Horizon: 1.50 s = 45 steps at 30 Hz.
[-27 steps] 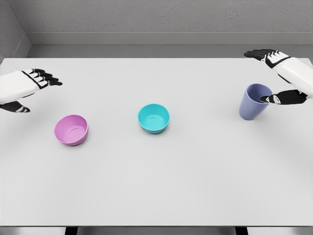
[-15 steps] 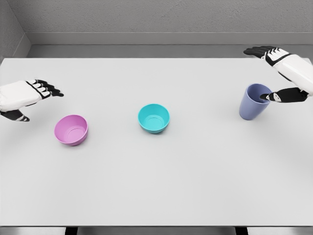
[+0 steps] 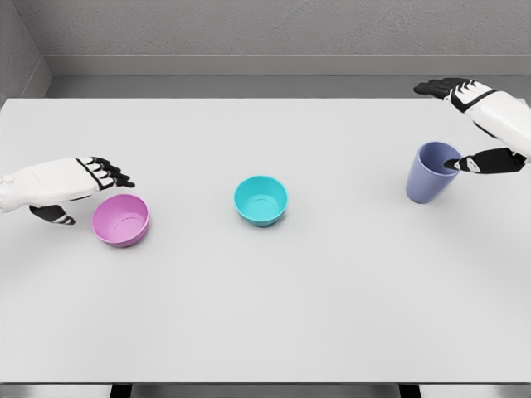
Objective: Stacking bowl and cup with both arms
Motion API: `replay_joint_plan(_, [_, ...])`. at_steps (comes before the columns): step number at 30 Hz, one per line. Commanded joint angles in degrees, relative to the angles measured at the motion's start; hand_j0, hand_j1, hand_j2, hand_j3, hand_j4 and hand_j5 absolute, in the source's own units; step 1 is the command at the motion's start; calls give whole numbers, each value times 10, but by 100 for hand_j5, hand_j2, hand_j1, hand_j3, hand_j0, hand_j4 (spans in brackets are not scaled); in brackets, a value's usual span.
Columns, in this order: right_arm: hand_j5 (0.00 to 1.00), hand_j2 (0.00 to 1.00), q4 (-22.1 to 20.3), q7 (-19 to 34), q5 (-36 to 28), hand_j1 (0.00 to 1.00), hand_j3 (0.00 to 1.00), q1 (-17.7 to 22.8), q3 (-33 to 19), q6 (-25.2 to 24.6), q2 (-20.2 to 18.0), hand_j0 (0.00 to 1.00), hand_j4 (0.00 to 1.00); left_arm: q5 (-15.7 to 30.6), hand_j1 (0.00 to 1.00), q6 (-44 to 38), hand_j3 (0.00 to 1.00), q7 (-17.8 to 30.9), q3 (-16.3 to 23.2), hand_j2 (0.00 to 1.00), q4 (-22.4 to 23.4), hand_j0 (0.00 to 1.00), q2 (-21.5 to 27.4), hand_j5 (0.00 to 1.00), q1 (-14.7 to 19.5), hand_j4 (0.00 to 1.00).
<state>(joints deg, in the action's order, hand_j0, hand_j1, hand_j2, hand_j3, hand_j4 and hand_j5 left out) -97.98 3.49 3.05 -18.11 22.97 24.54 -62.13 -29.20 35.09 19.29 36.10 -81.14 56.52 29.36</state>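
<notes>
A pink bowl [image 3: 121, 220] sits on the left of the white table [image 3: 265, 290], a teal bowl [image 3: 260, 200] near the middle, and a blue-violet cup [image 3: 431, 172] upright on the right. My left hand [image 3: 83, 192] is open, its fingers stretched over the pink bowl's far-left rim and its thumb low beside the bowl's left side. My right hand [image 3: 455, 124] is open beside the cup: the thumb tip rests at the cup's right rim while the fingers reach out well behind it.
A grey wall runs behind the table's far edge. The table's front edge lies along the bottom of the view.
My left hand has come down and to the right, from well left of the pink bowl to its rim. The right hand has barely moved.
</notes>
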Motion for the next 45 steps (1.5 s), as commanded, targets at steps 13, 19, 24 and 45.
replay_joint_plan(13, [100, 100, -11, 13, -2, 100, 100, -11, 0, 2, -28, 100, 100, 1, 100, -1, 100, 15, 14, 100, -16, 100, -2, 100, 1, 100])
replay_joint_plan(19, [100, 100, -17, 13, -2, 100, 100, -13, -1, 2, -27, 100, 100, 3, 100, -1, 100, 23, 13, 100, -26, 100, -4, 100, 5, 100])
replay_joint_plan(24, [100, 100, -25, 13, -2, 100, 100, -11, -17, -3, -26, 100, 100, 3, 100, -1, 100, 23, 13, 100, -32, 100, -7, 100, 5, 100])
replay_joint_plan(45, [100, 100, -26, 13, -3, 100, 100, -12, -17, -4, -19, 100, 100, 1, 100, -1, 100, 34, 27, 100, -53, 100, -7, 100, 4, 100])
